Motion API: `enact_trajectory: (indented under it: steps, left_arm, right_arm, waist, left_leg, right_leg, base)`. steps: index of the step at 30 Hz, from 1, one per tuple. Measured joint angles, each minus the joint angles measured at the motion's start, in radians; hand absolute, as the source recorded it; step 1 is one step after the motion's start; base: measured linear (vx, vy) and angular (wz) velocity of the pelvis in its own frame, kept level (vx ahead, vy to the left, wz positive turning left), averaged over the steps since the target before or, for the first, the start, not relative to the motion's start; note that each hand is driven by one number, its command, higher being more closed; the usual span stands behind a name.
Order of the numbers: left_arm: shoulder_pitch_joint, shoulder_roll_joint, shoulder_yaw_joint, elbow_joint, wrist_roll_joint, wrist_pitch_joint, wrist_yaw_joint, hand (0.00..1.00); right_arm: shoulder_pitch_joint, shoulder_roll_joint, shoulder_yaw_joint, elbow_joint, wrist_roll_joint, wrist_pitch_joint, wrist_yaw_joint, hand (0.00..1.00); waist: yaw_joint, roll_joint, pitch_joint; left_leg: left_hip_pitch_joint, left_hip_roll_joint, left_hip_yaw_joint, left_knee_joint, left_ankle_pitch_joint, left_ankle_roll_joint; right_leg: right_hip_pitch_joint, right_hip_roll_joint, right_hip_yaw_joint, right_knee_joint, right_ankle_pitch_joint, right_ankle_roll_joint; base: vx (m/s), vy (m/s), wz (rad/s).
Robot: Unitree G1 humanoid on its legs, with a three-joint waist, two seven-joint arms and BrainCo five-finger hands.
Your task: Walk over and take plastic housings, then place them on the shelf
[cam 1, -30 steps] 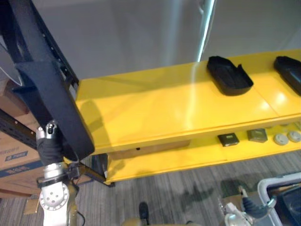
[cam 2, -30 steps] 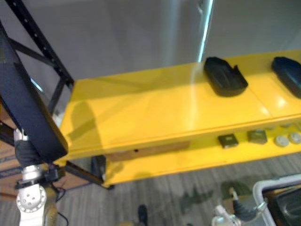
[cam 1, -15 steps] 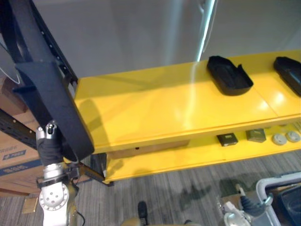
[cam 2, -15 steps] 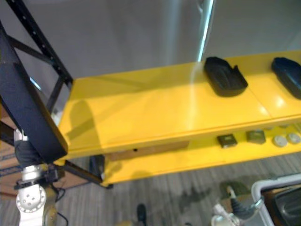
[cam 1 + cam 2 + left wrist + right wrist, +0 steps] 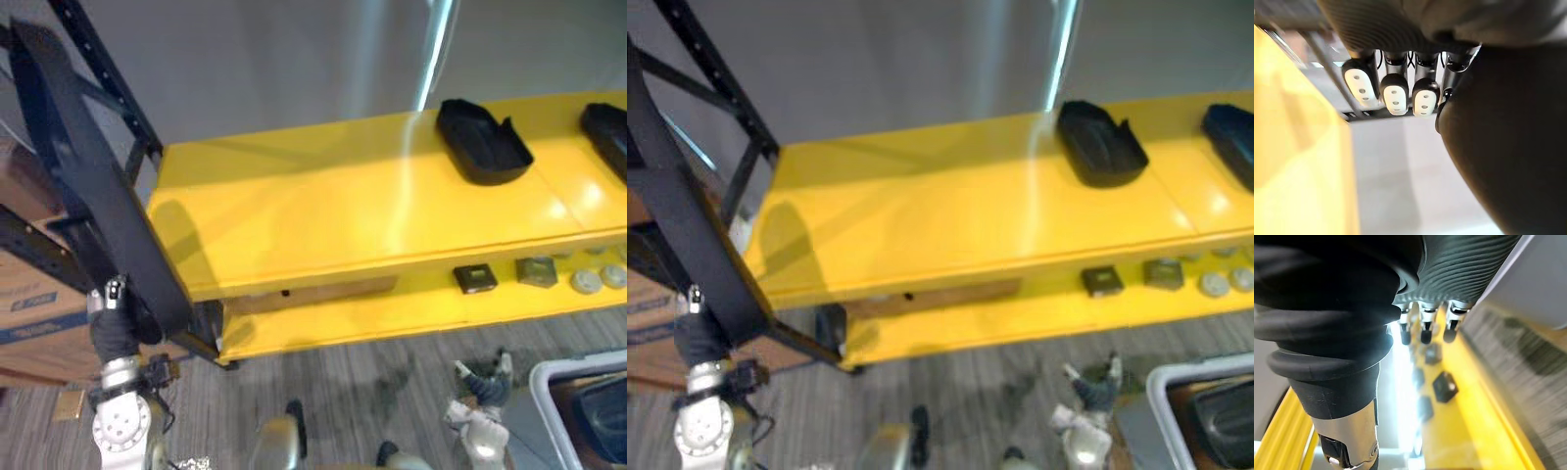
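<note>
The left hand [image 5: 114, 335] is gripping the long black plastic housing [image 5: 98, 196] with curled fingers, holding it raised just beside the left end of the yellow shelf [image 5: 323, 215]. The right hand [image 5: 482, 380] is hanging below the shelf front, fingers straight and relaxed.

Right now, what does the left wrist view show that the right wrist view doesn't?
Left wrist view: the left hand, fingers curled beside the big dark housing it carries. Right wrist view: the right hand, fingers relaxed and holding nothing, with small dark parts and striped floor past them. Both: the yellow shelf.
</note>
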Motion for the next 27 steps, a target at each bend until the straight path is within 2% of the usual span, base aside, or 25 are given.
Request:
enact_trajectory:
  steps: [2, 4, 6, 8, 12, 17, 19, 20, 22, 23, 24, 25, 26, 27]
  left_arm:
    - [0.003, 0.005, 0.008, -0.001, -0.001, -0.001, 0.0, 1.0]
    - [0.003, 0.018, -0.003, -0.004, -0.006, -0.002, 0.004, 1.0]
    - [-0.017, 0.018, -0.03, -0.005, -0.003, -0.002, 0.013, 1.0]
    - [-0.039, 0.02, -0.056, -0.009, 0.003, -0.002, 0.016, 1.0]
    - [-0.055, 0.031, -0.097, -0.014, 0.003, 0.0, 0.014, 1.0]
    - [-0.054, 0.056, -0.103, -0.014, 0.003, 0.0, 0.004, 1.0]
    - [-0.054, 0.057, -0.106, -0.014, 0.002, 0.0, -0.011, 1.0]
    - [-0.062, 0.059, -0.112, -0.014, 0.002, 0.0, -0.021, 1.0]
    - [-0.08, 0.085, -0.157, -0.013, 0.001, 0.0, -0.028, 1.0]
    - [-0.088, 0.101, -0.173, -0.012, 0.003, 0.0, -0.03, 1.0]
    - [-0.094, 0.12, -0.185, -0.007, 0.005, -0.003, -0.034, 1.0]
    - [-0.097, 0.148, -0.19, 0.001, 0.004, -0.003, -0.038, 1.0]
    - [-0.1, 0.159, -0.19, 0.001, 0.004, -0.002, -0.04, 1.0]
    - [-0.112, 0.175, -0.189, 0.001, 0.003, -0.002, -0.046, 1.0]
  right_arm:
    - [0.002, -0.005, -0.001, -0.009, 0.001, 0.0, 0.011, 0.0]
    - [0.017, -0.003, -0.007, -0.019, 0.009, 0.0, 0.016, 0.0]
    - [0.022, 0.0, -0.029, -0.019, 0.031, 0.0, 0.016, 0.0]
    - [0.039, 0.001, -0.044, -0.018, 0.068, 0.0, 0.019, 0.0]
    - [0.05, 0.01, -0.043, -0.011, 0.057, 0.003, 0.041, 0.0]
    - [0.061, 0.019, -0.023, 0.015, 0.055, 0.038, 0.062, 0.0]
    - [0.072, 0.02, -0.018, 0.04, 0.056, 0.04, 0.065, 0.0]
    - [0.084, 0.019, -0.018, 0.045, 0.057, 0.04, 0.065, 0.0]
    - [0.105, 0.017, -0.035, 0.046, 0.06, 0.04, 0.066, 0.0]
    - [0.119, 0.016, -0.046, 0.047, 0.061, 0.039, 0.066, 0.0]
    - [0.12, 0.009, -0.058, 0.057, 0.068, 0.039, 0.069, 0.0]
    - [0.121, 0.01, -0.064, 0.059, 0.07, 0.038, 0.077, 0.0]
    - [0.127, 0.011, -0.067, 0.059, 0.07, 0.036, 0.081, 0.0]
    - [0.137, 0.014, -0.071, 0.064, 0.071, 0.035, 0.085, 0.0]
  waist:
    - [-0.001, -0.014, -0.006]
    - [-0.021, -0.036, -0.035]
    - [-0.034, -0.037, -0.041]
    - [-0.035, -0.034, -0.043]
    - [-0.033, -0.026, -0.053]
    - [-0.03, -0.02, -0.06]
    - [-0.031, -0.03, -0.069]
    - [-0.032, -0.043, -0.073]
    - [-0.038, -0.08, -0.071]
    - [-0.047, -0.089, -0.067]
    - [-0.063, -0.088, -0.064]
    - [-0.086, -0.09, -0.064]
    - [-0.092, -0.091, -0.063]
    - [-0.091, -0.083, -0.065]
  left_leg:
    - [0.041, -0.014, 0.033, -0.084, 0.029, 0.011]
    - [0.104, -0.053, 0.035, -0.241, 0.115, 0.025]
    - [0.114, -0.067, 0.017, -0.294, 0.151, 0.025]
    - [0.123, -0.072, 0.002, -0.325, 0.168, 0.022]
    - [0.132, -0.077, -0.016, -0.337, 0.172, 0.022]
    - [0.14, -0.077, -0.018, -0.34, 0.172, 0.021]
    - [0.147, -0.082, -0.017, -0.344, 0.17, 0.021]
    - [0.15, -0.097, -0.017, -0.344, 0.163, 0.022]
    - [0.161, -0.126, 0.014, -0.326, 0.141, 0.051]
    - [0.162, -0.139, 0.021, -0.3, 0.124, 0.06]
    - [0.161, -0.138, 0.007, -0.283, 0.118, 0.06]
    - [0.174, -0.138, -0.011, -0.281, 0.116, 0.063]
    - [0.178, -0.133, -0.023, -0.283, 0.115, 0.064]
    - [0.185, -0.118, -0.035, -0.294, 0.114, 0.064]
  right_leg:
    - [0.002, -0.02, 0.0, -0.004, 0.001, 0.0]
    - [0.006, -0.051, -0.018, -0.011, 0.014, 0.017]
    - [0.006, -0.06, -0.036, -0.007, 0.027, 0.04]
    - [0.008, -0.062, -0.06, -0.004, 0.03, 0.046]
    - [0.011, -0.065, -0.061, 0.018, 0.028, 0.049]
    - [0.017, -0.066, -0.061, 0.026, 0.026, 0.048]
    - [0.023, -0.072, -0.061, 0.033, 0.007, 0.054]
    - [0.016, -0.09, -0.063, 0.06, -0.029, 0.051]
    - [-0.025, -0.154, -0.08, 0.182, -0.095, 0.046]
    - [-0.031, -0.174, -0.081, 0.245, -0.104, 0.045]
    - [-0.096, -0.195, -0.043, 0.422, -0.094, 0.012]
    - [-0.146, -0.201, 0.012, 0.545, -0.054, -0.056]
    - [-0.168, -0.194, 0.034, 0.584, -0.026, -0.096]
    - [-0.199, -0.176, 0.066, 0.631, 0.037, -0.127]
  base:
    - [0.03, 0.022, -0.14]
    - [0.12, 0.029, 0.19]
    - [0.14, 0.018, 0.37]
    - [0.07, -0.007, 0.3]
    - [0.04, -0.013, 0.15]
    - [-0.02, -0.008, 0.02]
    - [-0.07, 0.002, 0.0]
    - [-0.07, 0.038, 0.09]
    - [-0.03, 0.085, 0.23]
    - [0.01, 0.06, 0.33]
    - [-0.03, 0.059, 0.43]
    - [-0.05, 0.074, 0.43]
    - [-0.05, 0.076, 0.42]
    - [-0.01, 0.055, 0.28]
